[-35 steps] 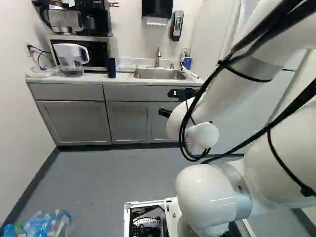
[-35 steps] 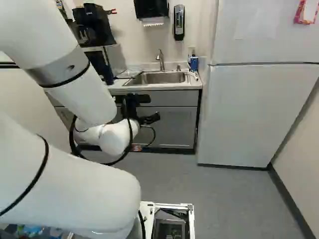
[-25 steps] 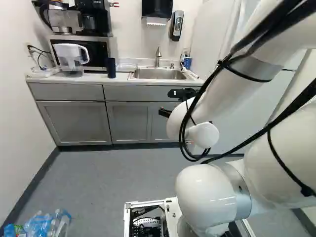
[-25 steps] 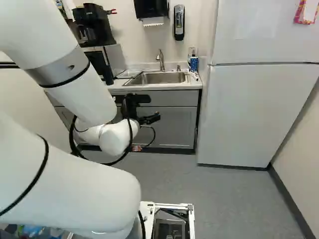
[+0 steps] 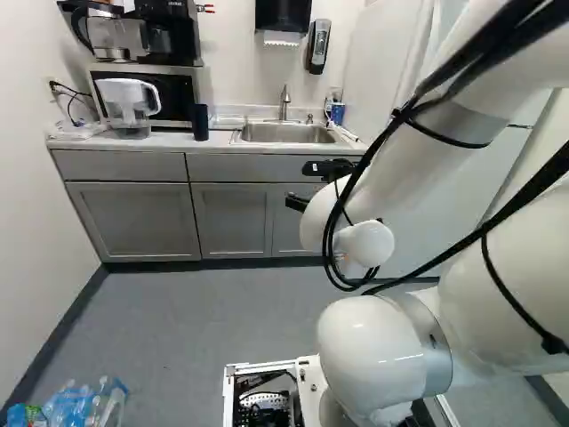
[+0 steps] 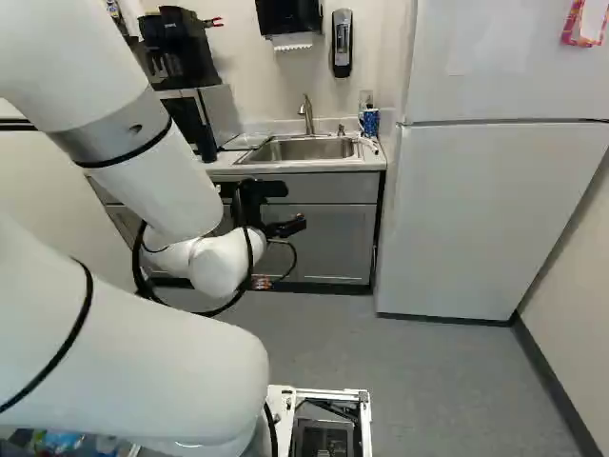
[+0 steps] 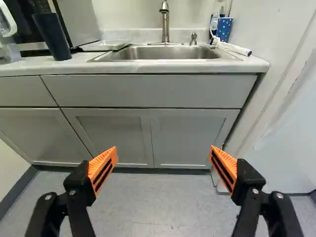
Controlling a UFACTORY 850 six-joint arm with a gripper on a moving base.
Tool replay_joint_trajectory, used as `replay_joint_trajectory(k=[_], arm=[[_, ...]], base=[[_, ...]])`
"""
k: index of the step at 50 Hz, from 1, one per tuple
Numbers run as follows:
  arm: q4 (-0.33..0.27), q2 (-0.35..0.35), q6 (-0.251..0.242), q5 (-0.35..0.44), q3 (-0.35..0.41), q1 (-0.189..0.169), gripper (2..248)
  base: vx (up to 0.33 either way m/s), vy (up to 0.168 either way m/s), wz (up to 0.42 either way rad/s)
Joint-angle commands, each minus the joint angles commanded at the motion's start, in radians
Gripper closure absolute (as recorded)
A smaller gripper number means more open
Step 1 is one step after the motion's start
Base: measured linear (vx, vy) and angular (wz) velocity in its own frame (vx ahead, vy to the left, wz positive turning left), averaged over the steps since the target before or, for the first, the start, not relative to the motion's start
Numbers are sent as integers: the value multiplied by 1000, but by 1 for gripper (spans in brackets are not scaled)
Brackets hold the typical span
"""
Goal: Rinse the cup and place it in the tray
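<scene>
My gripper (image 6: 297, 225) is in front of the lower cabinets, below counter height. In the wrist view the gripper (image 7: 164, 153) stands wide open, its orange pads (image 7: 103, 168) apart with nothing between them. Two cups are on the counter ahead: a tall dark blue cup (image 7: 52, 37) left of the sink in the left base view, and a blue dotted cup (image 7: 223, 29) in the corner past the tap. A shallow tray (image 7: 104, 45) lies between the dark cup and the sink (image 7: 165, 53). The tap (image 7: 165, 22) stands behind the basin.
A white-handled brush (image 7: 232, 48) lies at the sink's corner beside the dotted cup. A water pitcher (image 5: 130, 105) and microwave (image 5: 147, 89) occupy the counter's other end. The counter edge (image 7: 148, 67) and cabinets are ahead; a refrigerator (image 6: 471, 219) stands beside them. Bottles (image 5: 84, 405) lie low near the base.
</scene>
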Motion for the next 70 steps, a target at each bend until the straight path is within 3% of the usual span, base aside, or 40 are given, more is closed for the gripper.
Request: replay_joint_trajectory(k=[70], arm=[[0,-101,0,-1,-258,5,3]], base=[[0,0,0]])
